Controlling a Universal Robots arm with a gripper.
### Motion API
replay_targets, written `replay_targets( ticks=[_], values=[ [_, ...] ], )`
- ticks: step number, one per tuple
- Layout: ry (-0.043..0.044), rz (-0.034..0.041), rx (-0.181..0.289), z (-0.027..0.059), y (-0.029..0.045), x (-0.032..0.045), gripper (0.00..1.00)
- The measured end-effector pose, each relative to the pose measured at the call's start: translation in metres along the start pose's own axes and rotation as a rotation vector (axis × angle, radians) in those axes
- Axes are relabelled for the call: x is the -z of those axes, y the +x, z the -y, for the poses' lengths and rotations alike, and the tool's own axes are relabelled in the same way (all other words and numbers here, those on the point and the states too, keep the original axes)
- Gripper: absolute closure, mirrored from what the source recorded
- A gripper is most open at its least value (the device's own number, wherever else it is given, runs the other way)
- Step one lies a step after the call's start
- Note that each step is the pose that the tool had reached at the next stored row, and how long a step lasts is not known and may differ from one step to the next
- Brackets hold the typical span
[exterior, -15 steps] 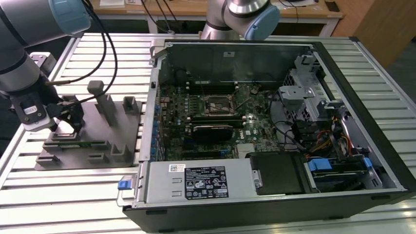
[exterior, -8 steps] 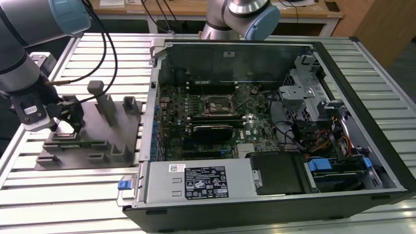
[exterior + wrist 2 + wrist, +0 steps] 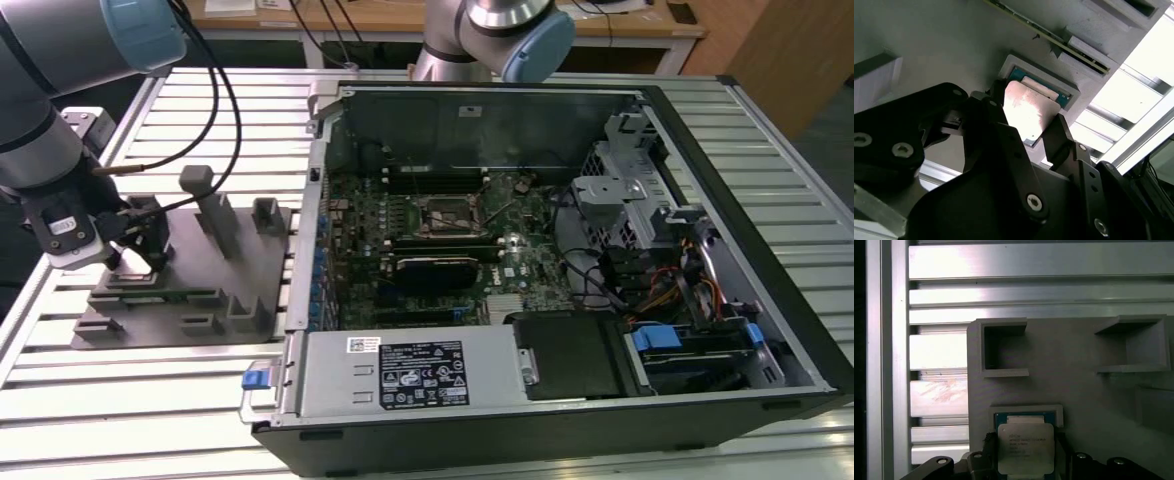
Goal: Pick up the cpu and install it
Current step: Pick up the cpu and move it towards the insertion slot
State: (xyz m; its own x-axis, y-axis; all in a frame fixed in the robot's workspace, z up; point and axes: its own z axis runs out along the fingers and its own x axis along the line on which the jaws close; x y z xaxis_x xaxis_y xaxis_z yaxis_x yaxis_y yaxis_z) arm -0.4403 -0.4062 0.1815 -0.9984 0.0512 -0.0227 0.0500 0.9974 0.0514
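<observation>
So the cpu (image 3: 1029,110), a small flat square chip with a shiny silver metal top and a thin greenish rim, is sitting in a shallow square pocket of the grey plastic fixture tray (image 3: 1074,390). In both wrist views it looks flat and seated, with the pocket's raised frame showing around its far edge.

The black jaws straddle it, one on each side, and both sit tight up against the chip's opposite edges. Honestly I can't tell whether they're actually squeezing it or just parked there.

In the exterior view the grey robot arm (image 3: 40,130) with light-blue joint caps hangs over the tray, which sits toward the exterior view's left on the slatted aluminium counter (image 3: 134,420). Upright posts stand on the tray just beside the tool.

Toward the exterior view's right is the open black computer case (image 3: 534,445), lying on its side, well apart from the chip. Inside is the green motherboard (image 3: 521,265), with its square socket (image 3: 447,214) near the middle.
</observation>
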Motion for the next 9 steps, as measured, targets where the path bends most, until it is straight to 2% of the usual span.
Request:
replay_targets(
  ticks=[6, 7, 9],
  values=[
    [-0.0002, 0.0002, 0.0, -0.0001, 0.0, -0.0002, 0.45],
    [-0.0001, 0.0001, 0.0, -0.0001, 0.0, -0.0001, 0.38],
    [0.0001, -0.0001, 0.0, -0.0001, 0.0, 0.0005, 0.38]
  ],
)
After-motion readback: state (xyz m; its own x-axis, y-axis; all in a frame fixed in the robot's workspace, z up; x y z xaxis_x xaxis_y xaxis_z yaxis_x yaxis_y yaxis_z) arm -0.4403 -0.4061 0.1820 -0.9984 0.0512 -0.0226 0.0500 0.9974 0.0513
